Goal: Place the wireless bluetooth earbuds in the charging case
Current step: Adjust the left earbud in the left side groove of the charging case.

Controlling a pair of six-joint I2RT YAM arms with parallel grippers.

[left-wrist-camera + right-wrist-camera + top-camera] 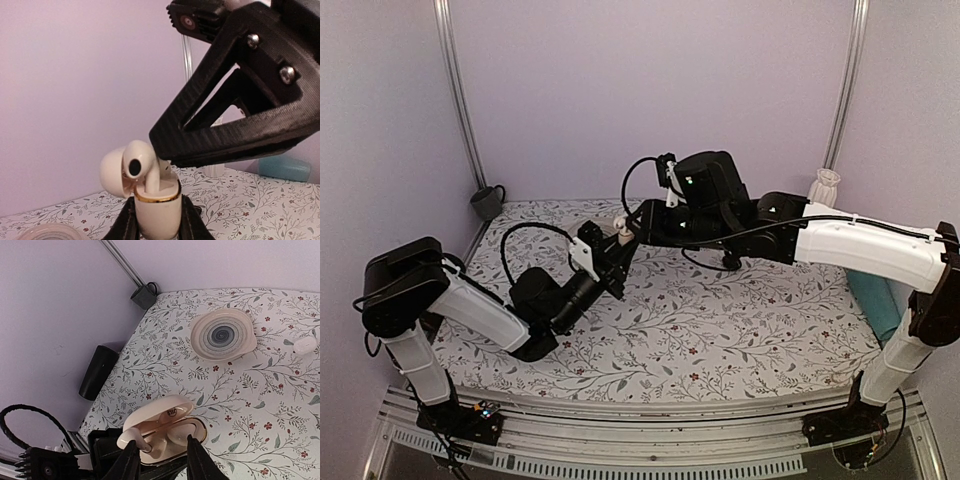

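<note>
Left gripper (158, 212) clamped on the small glossy white pebble-shaped charging case (170, 412), lid open; right gripper (161, 447) directly over it, jaws apart and straddling the case, one cream rounded earbud (140, 162) standing stem-down in a well.

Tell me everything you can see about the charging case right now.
The case is small, glossy cream-white plastic with a gold rim around its mouth. Its hinged lid is swung open. It is held off the table, clamped between the left fingers. One earbud stands stem-down in one well, head sticking out; the other well looks empty. A right finger hangs close above.
</note>
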